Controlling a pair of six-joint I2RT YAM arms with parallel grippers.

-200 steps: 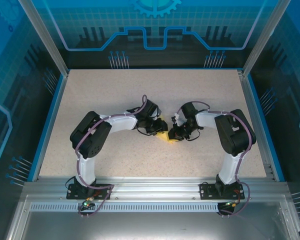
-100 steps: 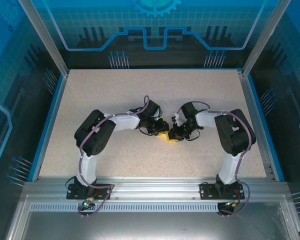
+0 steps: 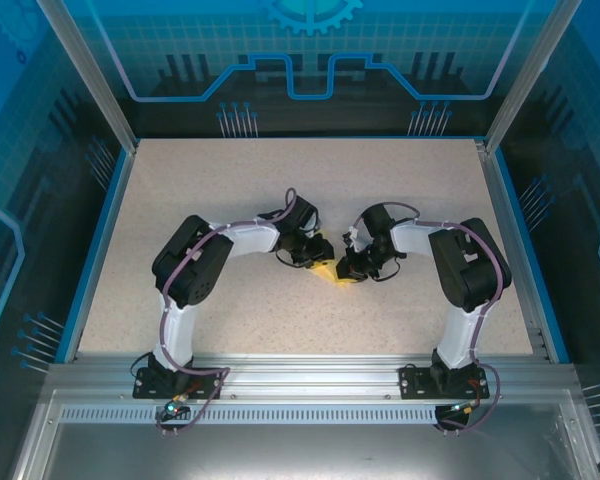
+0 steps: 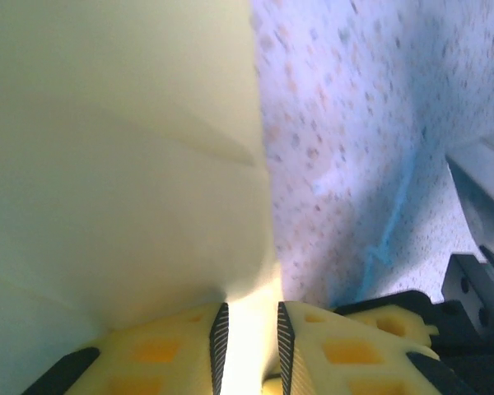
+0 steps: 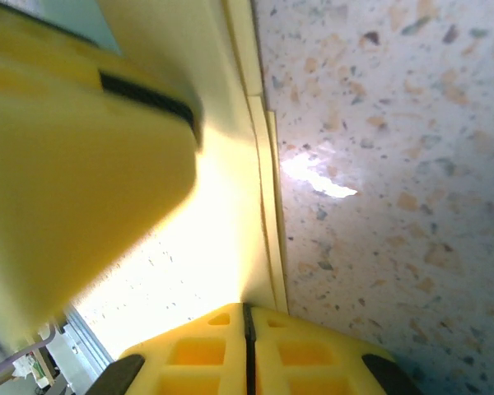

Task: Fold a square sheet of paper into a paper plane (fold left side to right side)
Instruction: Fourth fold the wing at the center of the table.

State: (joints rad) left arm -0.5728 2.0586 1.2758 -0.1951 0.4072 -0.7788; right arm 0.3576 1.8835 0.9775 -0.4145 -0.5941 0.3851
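Note:
The pale-yellow square sheet of paper (image 3: pixel 328 272), folded into a small wedge, lies at the table's middle between both grippers. My left gripper (image 3: pixel 317 258) reaches it from the left. In the left wrist view its jaws (image 4: pixel 249 341) stand a narrow gap apart, the paper (image 4: pixel 123 164) fills the upper left and shows bright in the gap, and I cannot tell whether the pads touch it. My right gripper (image 3: pixel 344 266) comes from the right. Its jaws (image 5: pixel 247 317) are shut on the paper's layered edge (image 5: pixel 267 214). A blurred yellow left finger (image 5: pixel 74 164) looms close.
The speckled beige table (image 3: pixel 280 180) has a blue raised border (image 3: pixel 98 240) and a metal frame rail (image 3: pixel 300 375) at the near edge. Both arms bend inward, elbows out toward the table's sides.
The left arm's elbow has swung to the right and its gripper has shifted slightly over the paper. The right arm and the paper have stayed put.

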